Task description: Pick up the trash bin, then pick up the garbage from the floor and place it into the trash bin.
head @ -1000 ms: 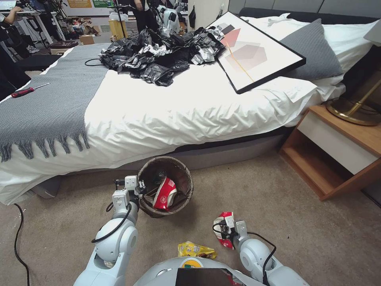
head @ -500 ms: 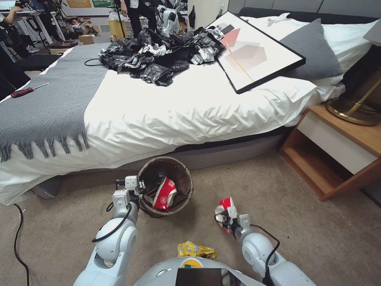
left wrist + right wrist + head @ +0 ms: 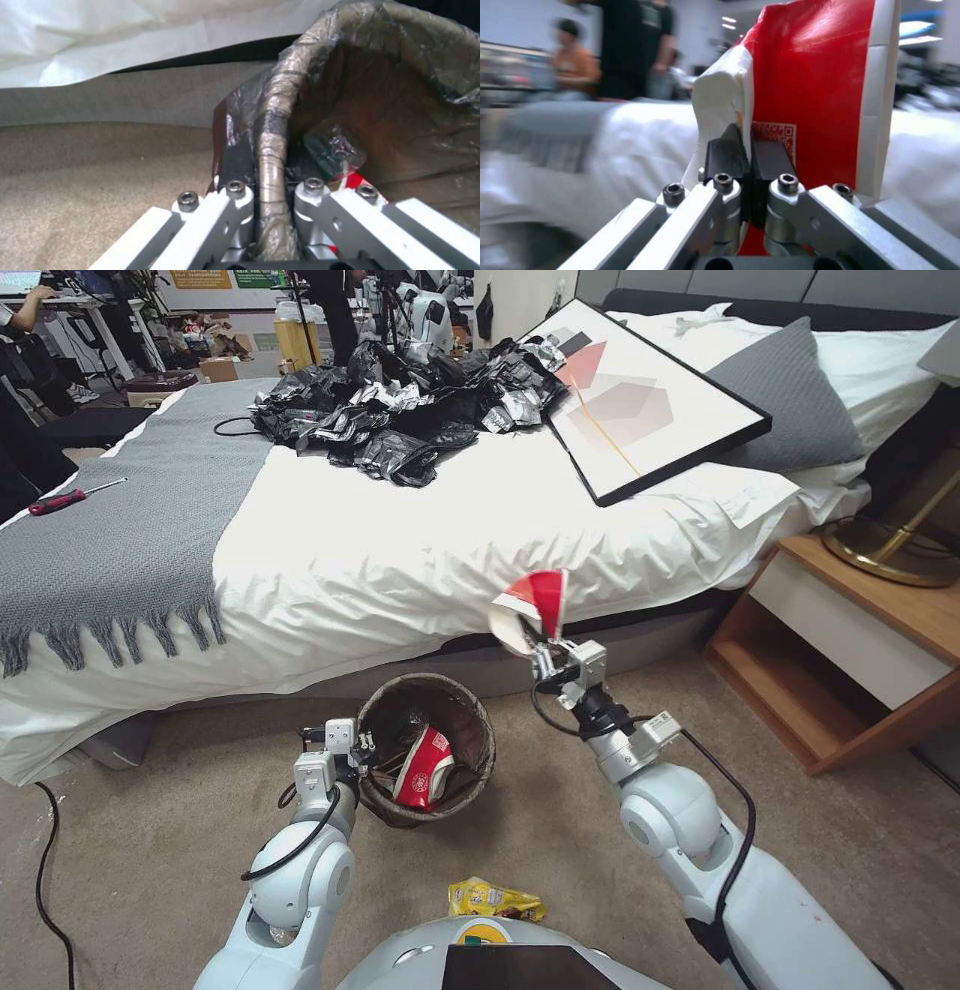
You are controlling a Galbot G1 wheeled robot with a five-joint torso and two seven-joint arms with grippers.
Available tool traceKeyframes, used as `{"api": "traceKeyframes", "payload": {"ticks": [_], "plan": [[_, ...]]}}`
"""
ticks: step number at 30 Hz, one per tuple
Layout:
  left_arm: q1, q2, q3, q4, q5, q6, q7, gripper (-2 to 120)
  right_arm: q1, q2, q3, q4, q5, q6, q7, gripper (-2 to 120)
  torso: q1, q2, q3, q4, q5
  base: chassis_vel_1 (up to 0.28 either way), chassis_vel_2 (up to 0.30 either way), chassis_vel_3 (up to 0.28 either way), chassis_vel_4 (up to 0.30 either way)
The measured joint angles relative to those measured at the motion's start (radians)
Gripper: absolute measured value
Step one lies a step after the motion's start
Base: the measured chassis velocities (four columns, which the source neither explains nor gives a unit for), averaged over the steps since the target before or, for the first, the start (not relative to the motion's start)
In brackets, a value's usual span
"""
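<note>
The trash bin point(image 3: 470, 720), with a dark brown liner over its rim, hangs just above the beige carpet floor point(image 3: 820, 850) beside the bed. My left gripper point(image 3: 362, 752) is shut on its near-left rim; in the left wrist view the black pads point(image 3: 239, 165) pinch the liner-wrapped rim point(image 3: 272, 150). A crushed red-and-white cup point(image 3: 422, 767) lies inside. Up and to the right of the bin, my right gripper point(image 3: 546, 654) is shut on the wall of another crushed red-and-white paper cup point(image 3: 532, 608), seen close up point(image 3: 810, 82). A yellow snack wrapper point(image 3: 495, 900) lies on the floor by my base.
The white bed point(image 3: 420, 550) runs along just behind the bin, carrying a grey throw point(image 3: 130, 530), a black-and-silver heap of bags point(image 3: 400, 410), a framed picture point(image 3: 640, 400) and a red screwdriver point(image 3: 70, 498). A wooden nightstand point(image 3: 850, 660) stands right. A black cable point(image 3: 45, 880) trails left.
My right arm has lifted the red-and-white cup from near the floor to high beside the bin, in front of the bed's edge. The left gripper keeps its hold; the bin shifted slightly.
</note>
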Motion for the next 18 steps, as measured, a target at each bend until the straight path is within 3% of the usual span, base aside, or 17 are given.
{"api": "traceKeyframes", "payload": {"ticks": [1,6,11,18], "plan": [[0.003,-0.001,0.003,0.000,0.002,0.000,0.000,4,0.005,-0.018,-0.028,0.007,-0.001,0.021,-0.053,0,0.000,0.000,0.000,-0.0003,0.0001,0.000,0.000,0.000,0.000],[0.006,-0.010,0.011,0.004,0.009,0.000,0.000,4,0.029,-0.039,-0.118,0.008,-0.011,0.036,-0.118,0,0.000,0.000,0.000,-0.0001,0.0001,0.000,0.000,0.000,0.000],[0.005,-0.019,0.014,0.004,0.014,0.000,0.000,4,0.054,-0.030,-0.232,-0.055,-0.036,0.028,-0.117,0,0.000,0.000,0.000,0.0000,0.0001,0.000,0.000,0.000,0.000],[0.006,-0.022,0.012,-0.002,0.016,0.000,0.000,4,0.048,-0.003,-0.290,-0.160,-0.062,0.036,-0.104,0,0.000,0.000,0.000,-0.0001,0.0003,0.000,0.000,0.000,0.000]]}}
